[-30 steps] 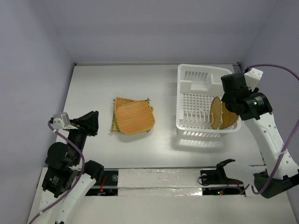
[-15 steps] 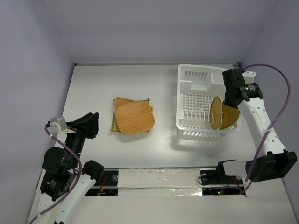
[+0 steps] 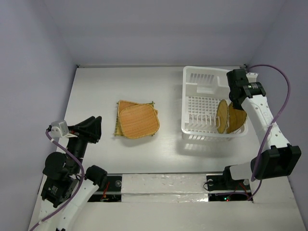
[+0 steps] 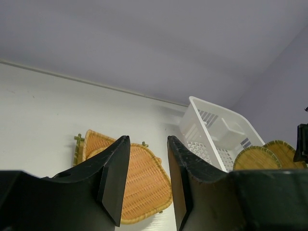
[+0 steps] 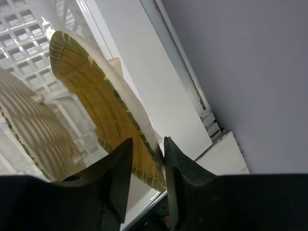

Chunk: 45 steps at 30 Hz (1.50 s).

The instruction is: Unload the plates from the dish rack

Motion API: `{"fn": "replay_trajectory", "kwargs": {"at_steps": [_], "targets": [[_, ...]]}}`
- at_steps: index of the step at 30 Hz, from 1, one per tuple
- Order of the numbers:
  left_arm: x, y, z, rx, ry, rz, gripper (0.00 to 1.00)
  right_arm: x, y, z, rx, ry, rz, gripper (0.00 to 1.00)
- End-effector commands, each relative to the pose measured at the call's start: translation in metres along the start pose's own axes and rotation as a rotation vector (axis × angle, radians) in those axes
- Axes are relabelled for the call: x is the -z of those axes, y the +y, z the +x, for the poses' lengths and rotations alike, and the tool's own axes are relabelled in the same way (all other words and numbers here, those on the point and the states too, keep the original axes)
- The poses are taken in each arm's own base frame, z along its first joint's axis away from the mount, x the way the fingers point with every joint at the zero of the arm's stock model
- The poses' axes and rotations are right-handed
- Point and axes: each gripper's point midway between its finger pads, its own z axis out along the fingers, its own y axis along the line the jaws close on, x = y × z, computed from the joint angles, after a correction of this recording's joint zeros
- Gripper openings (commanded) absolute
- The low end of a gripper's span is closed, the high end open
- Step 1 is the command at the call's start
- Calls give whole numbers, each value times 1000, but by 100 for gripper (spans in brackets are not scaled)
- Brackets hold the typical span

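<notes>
Over the last second the right arm has folded in from the table's right edge and its wrist has come over the far right corner of the dish rack, while the left arm has stayed nearly still at the near left. The right gripper now points down with 1 finger on each side of the rim of the outer plate, the round one standing on edge nearest the rack's right wall. The gap is narrow, but I cannot tell whether the fingers already pinch the rim or only straddle it. The inner plate stands just beside it among the pegs. The unloaded plates, 3 of them, lie stacked flat on the table, well apart from the rack. The left gripper hangs released with nothing between its fingers, aimed toward that stack. By my reading, the step in hand is gripping the outer plate to lift it out. The hold sits on a thin, curved edge, so a shallow bite could let the plate slip or swing as it rises. A tilted lift could catch the pegs or the wall and drag the light rack. It could also knock the inner plate over.
</notes>
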Motion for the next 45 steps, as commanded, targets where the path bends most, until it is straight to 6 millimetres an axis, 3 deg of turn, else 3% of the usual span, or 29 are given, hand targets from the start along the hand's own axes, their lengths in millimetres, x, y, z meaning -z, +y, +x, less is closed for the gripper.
{"fn": "replay_trajectory", "kwargs": {"at_steps": [1, 3, 9, 14, 20, 25, 36, 41, 45], "targets": [[2, -6, -12, 13, -50, 31, 34, -3, 9, -12, -13, -20, -18, 39], [2, -6, -12, 12, -48, 31, 34, -5, 10, -11, -12, -14, -15, 52], [3, -5, -12, 13, -52, 27, 34, -9, 7, -13, -13, -22, 25, 54], [4, -7, -13, 16, -52, 37, 34, -3, -4, -21, -43, -50, 39, 23], [5, -7, -14, 17, -54, 40, 34, 9, -19, -27, -21, -76, 56, 2], [4, -6, -13, 16, -52, 36, 35, 17, -30, -33, -19, -108, 71, 0], [3, -7, -11, 14, -44, 37, 35, 68, -74, -65, -94, -250, 145, 0], [1, -6, -10, 12, -40, 30, 35, 103, -103, -81, -187, -334, 184, 0], [0, -5, -8, 11, -33, 25, 35, 145, -133, -98, -317, -451, 160, 0]]}}
